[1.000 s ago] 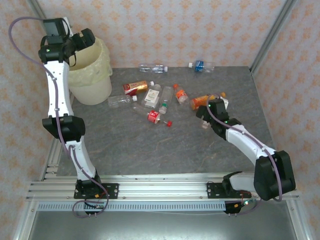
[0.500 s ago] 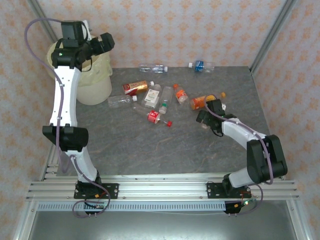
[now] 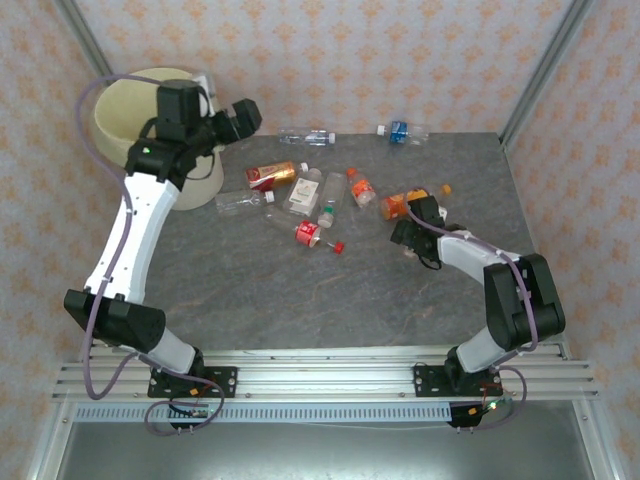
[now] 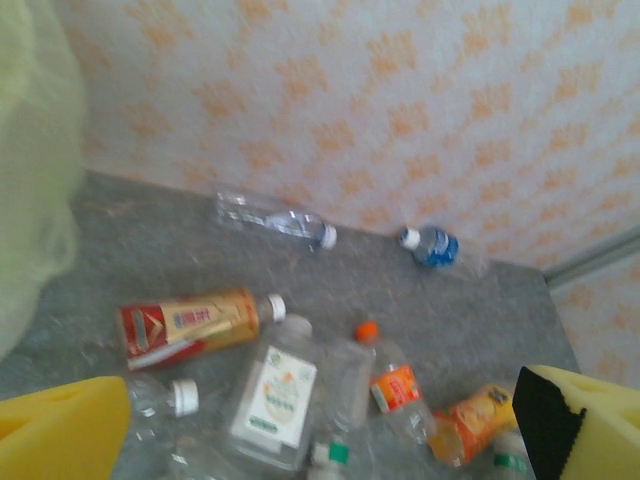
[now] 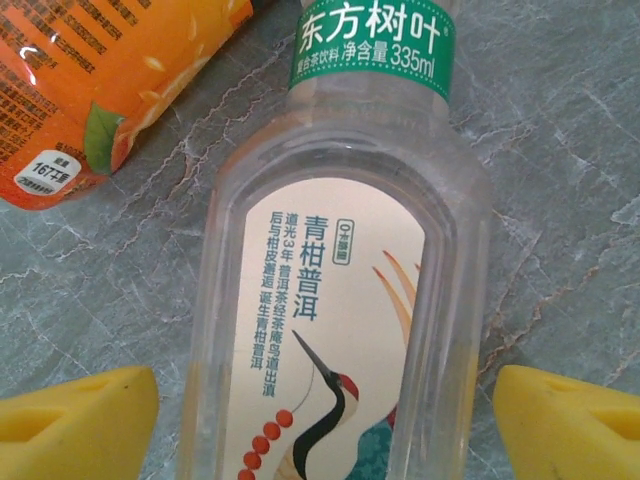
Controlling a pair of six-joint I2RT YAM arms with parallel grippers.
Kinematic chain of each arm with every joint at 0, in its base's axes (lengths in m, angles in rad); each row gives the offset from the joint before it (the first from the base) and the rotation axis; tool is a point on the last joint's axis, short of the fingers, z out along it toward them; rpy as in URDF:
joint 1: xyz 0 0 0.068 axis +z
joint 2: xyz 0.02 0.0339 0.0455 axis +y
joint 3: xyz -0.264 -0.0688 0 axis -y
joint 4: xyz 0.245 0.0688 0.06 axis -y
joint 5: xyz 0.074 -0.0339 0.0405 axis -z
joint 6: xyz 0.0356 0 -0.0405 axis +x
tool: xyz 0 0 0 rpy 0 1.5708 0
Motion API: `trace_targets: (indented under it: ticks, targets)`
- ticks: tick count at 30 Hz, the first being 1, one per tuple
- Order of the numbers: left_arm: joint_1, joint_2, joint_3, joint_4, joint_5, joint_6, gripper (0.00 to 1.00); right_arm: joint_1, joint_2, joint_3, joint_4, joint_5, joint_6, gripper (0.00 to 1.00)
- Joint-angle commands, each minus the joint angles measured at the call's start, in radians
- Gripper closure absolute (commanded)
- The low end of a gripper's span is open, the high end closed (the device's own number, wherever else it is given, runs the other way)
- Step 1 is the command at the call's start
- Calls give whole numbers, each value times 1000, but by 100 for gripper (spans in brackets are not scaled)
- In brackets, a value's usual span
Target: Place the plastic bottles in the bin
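One bin (image 3: pixel 118 105), far left corner of table (image 3: pixel 300 300). Ten plastic bottles (image 3: pixel 272 175) lie scattered toward far edge. Left gripper (image 3: pixel 245 115) spread, empty. Right gripper (image 5: pixel 325 420) spread astride one clear bottle (image 5: pixel 340 300).

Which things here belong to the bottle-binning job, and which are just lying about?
Job: bin; crane-label bottle; orange bottle beside it; red-gold bottle; white-label bottle; orange-cap bottle; clear bottle and blue-label bottle by the wall; red-label bottle.
Not the job, fixtures rather than clutter: table; patterned wall; metal rails.
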Motion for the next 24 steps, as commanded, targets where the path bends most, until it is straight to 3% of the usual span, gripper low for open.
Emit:
trace_targets:
  ticks: [1,9,24]
  targets:
    - [-50,-42,-58,62,-66,-38,0,-2,7,-27,19,27,11,15]
    - [-142,-96,-236,128,-142,-129,0,0,-22,-96,76,17,9,21]
    - [-145,-127,-318,119,-159,-145,0,1,-130,-210,171,41,-48,39]
